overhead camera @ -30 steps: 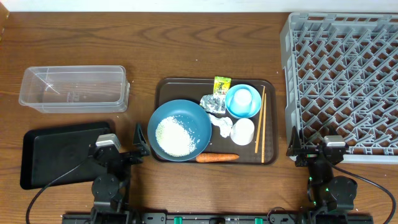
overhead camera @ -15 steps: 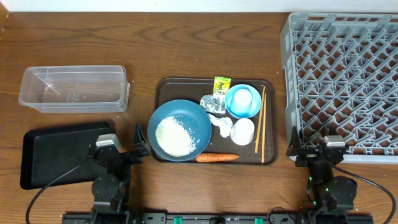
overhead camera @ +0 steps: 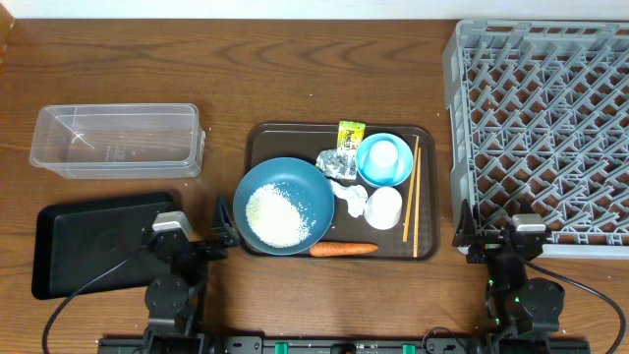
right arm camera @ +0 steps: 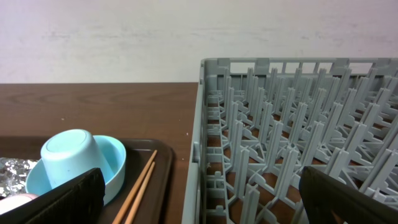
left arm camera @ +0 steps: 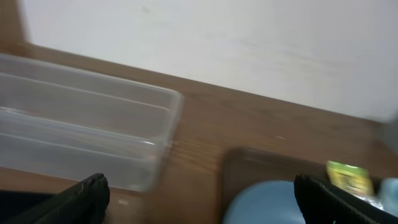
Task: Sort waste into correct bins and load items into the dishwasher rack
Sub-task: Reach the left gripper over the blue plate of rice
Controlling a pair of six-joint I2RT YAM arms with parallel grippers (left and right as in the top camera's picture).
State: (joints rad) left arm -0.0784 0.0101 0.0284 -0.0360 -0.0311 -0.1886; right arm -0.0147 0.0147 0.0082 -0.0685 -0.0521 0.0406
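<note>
**A:** How far along is the sorting?

**B:** By my reckoning, it isn't started. Everything sits on the brown tray [overhead camera: 295,141]. The blue plate [overhead camera: 300,179] overhangs its near left edge with the rice [overhead camera: 277,218] piled on it. The carrot [overhead camera: 343,249] lies along the tray's near edge.

**A:** And the other scraps?

**B:** The wrapper [overhead camera: 351,135] is at the tray's far edge, with the foil [overhead camera: 337,162] just nearer than it. The tissue [overhead camera: 351,199] is about the tray's middle, against the white cup [overhead camera: 383,207].

**A:** The rest of the dishes?

**B:** The light-blue cup [overhead camera: 384,159] is in the tray's far right part. The chopsticks [overhead camera: 411,192] run along its right edge.

**A:** Bins and rack?

**B:** The clear tub [overhead camera: 118,143] is left of the tray toward the far side, and the black bin [overhead camera: 88,241] is left of it toward the near side. I see nothing in either. The rack [overhead camera: 457,118] stands right of the tray, with no dish in the part I can see.

**A:** Your fingers?

**B:** Both pairs are spread wide and hold nothing. My left gripper [left arm camera: 200,186] is just off the tray's near left corner. My right gripper [right arm camera: 202,177] is off its near right corner.

**A:** So what remains?

**B:** All of it. Five bits of waste go to the bins, and the plate, both cups and the chopsticks go to the rack. I judge the rice must leave the plate first.
</note>
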